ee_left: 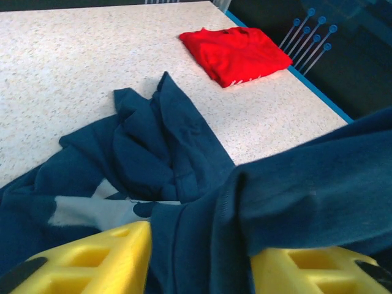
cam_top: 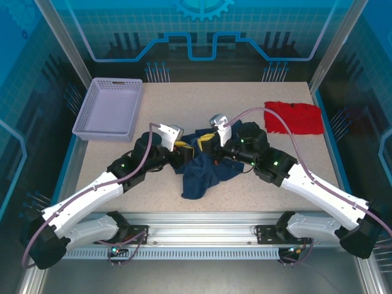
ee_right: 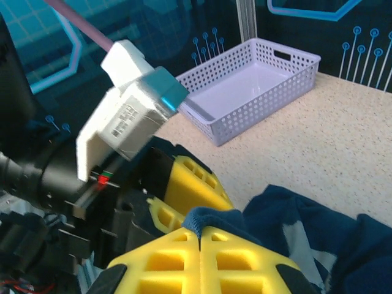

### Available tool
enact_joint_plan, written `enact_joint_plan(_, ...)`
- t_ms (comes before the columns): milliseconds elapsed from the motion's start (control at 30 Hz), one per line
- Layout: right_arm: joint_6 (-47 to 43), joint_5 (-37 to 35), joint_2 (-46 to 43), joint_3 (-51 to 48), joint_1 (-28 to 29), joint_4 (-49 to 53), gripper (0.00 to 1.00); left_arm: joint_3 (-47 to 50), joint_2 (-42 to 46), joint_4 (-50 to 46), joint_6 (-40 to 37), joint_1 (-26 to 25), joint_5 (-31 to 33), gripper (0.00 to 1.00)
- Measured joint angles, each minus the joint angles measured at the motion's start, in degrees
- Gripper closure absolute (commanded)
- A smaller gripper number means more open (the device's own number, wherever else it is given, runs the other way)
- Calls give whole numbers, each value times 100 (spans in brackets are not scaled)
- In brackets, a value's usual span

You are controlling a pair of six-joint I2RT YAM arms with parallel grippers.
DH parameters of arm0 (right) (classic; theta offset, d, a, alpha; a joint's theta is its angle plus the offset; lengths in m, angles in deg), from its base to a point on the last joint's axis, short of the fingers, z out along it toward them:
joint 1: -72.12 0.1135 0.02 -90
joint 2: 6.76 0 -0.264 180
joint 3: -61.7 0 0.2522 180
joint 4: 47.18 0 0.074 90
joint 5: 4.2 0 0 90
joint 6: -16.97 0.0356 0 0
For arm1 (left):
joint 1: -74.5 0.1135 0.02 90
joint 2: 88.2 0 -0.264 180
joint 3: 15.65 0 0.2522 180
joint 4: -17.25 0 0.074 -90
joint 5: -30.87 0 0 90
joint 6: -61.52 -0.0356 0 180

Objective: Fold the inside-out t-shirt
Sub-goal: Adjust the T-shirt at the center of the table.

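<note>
Speckled table (cam_top: pixel 153 196) holds the dark blue t-shirt (cam_top: pixel 199 174) in a messy heap near the middle, no fold made yet I think, with the left gripper (ee_left: pixel 199 242) opening around a thick bunch and the right gripper (ee_right: pixel 199 236) pinching an edge.

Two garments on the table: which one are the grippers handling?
The navy t-shirt, bunched in the middle, with left gripper opening around it and right gripper closed on it. The red garment lies folded, far right, untouched.

Not seeing any readable text anywhere tbh. White camera box (ee_right: pixel 125 119) on wrist carrying sticker (ee_right: pixel 122 125) with tiny dark print, coming out too blurry to make out. Back panel (cam_top: pixel 202 37) showing gear emblem (cam_top: pixel 202 7).
</note>
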State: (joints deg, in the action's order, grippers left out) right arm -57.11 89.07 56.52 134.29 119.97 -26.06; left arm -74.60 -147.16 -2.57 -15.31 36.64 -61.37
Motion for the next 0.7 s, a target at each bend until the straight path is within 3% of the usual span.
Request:
enact_joint_plan(167, 223, -199, 184, 0, 74, -208, 100, 162, 310, 68, 214, 0, 9, 32)
enact_joint_plan(300, 275, -227, 234, -2, 76, -238, 100, 221, 343, 186, 264, 0, -4, 32)
enact_joint_plan(367, 275, -221, 232, -26, 76, -302, 100, 201, 227, 208, 297, 0, -4, 41)
enact_joint_plan(500, 243, -240, 219, -164, 85, -402, 100, -44, -238, 2, 474, -4, 431, 72)
enact_joint_plan(600, 72, -411, 151, -251, 92, -393, 100, -190, -378, -238, 664, 33, 691, 86)
enact_joint_plan(700, -142, -883, 109, -260, 136, -321, 100, -203, -308, -302, 761, 120, 319, 99)
